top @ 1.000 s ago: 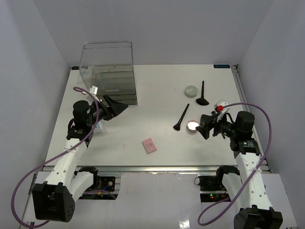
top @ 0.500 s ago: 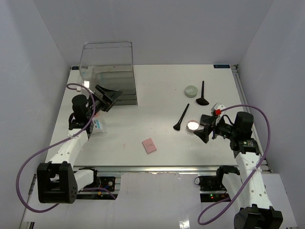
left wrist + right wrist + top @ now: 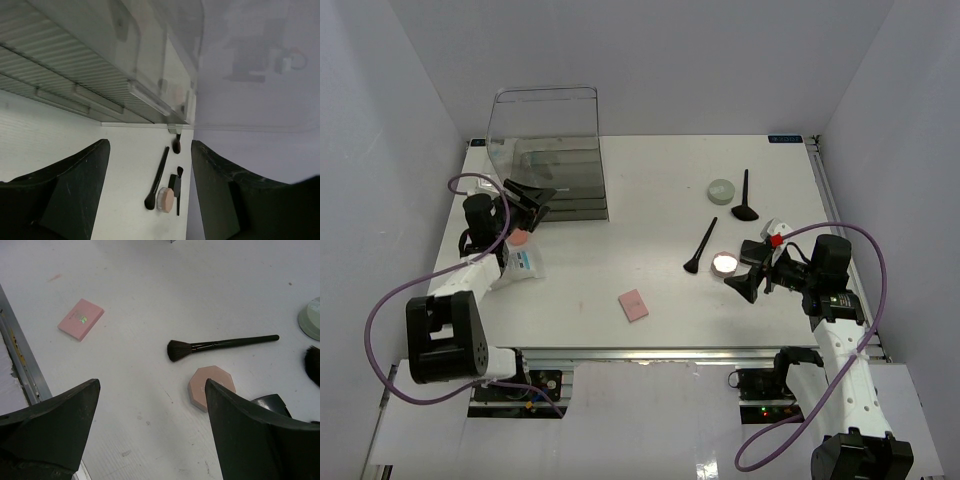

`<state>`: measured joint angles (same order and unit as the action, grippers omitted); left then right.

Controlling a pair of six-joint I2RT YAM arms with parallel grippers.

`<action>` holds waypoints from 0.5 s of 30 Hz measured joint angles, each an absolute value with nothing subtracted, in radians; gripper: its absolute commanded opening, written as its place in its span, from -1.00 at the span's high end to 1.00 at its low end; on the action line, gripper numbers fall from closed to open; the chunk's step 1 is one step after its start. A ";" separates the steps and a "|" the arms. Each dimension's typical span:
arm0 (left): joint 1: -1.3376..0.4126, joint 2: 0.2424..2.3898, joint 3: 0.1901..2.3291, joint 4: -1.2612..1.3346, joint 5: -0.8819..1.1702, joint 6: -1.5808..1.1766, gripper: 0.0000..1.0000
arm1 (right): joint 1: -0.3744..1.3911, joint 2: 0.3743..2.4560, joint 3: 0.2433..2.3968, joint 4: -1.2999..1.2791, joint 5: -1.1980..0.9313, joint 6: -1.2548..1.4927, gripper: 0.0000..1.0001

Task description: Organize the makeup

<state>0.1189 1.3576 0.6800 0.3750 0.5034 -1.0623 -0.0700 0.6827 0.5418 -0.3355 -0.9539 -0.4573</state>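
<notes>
A pink octagonal jar (image 3: 724, 263) lies right of centre, with a slim black brush (image 3: 701, 245) beside it. A second black brush (image 3: 745, 198) and a grey-green disc (image 3: 721, 189) lie further back. A pink palette (image 3: 633, 305) lies near the front. My right gripper (image 3: 745, 268) is open and empty, just right of the jar (image 3: 214, 387), above the table (image 3: 152, 382). My left gripper (image 3: 538, 205) is open and empty at the front of the clear box. A small pink disc (image 3: 518, 238) lies beside the left arm. A black compact shows just right of the jar.
The big clear plastic box (image 3: 545, 150) stands at the back left, its open side facing the table. A white and blue packet (image 3: 525, 262) lies under the left arm. Purple cables loop beside both arms. White walls close in three sides.
My left gripper has swung back and left towards the clear box, uncovering the small pink disc. My right gripper has shifted slightly nearer and stays open by the pink jar.
</notes>
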 measured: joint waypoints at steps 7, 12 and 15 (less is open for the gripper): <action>0.151 1.472 0.702 0.430 0.530 -1.076 -0.38 | -0.070 0.683 0.539 -0.335 -0.969 -0.478 -0.89; 0.154 1.526 0.744 0.467 0.547 -1.088 -0.26 | -0.070 0.686 0.534 -0.334 -0.973 -0.482 -0.89; 0.156 1.548 0.767 0.485 0.560 -1.093 -0.04 | -0.070 0.689 0.527 -0.334 -0.972 -0.483 -0.89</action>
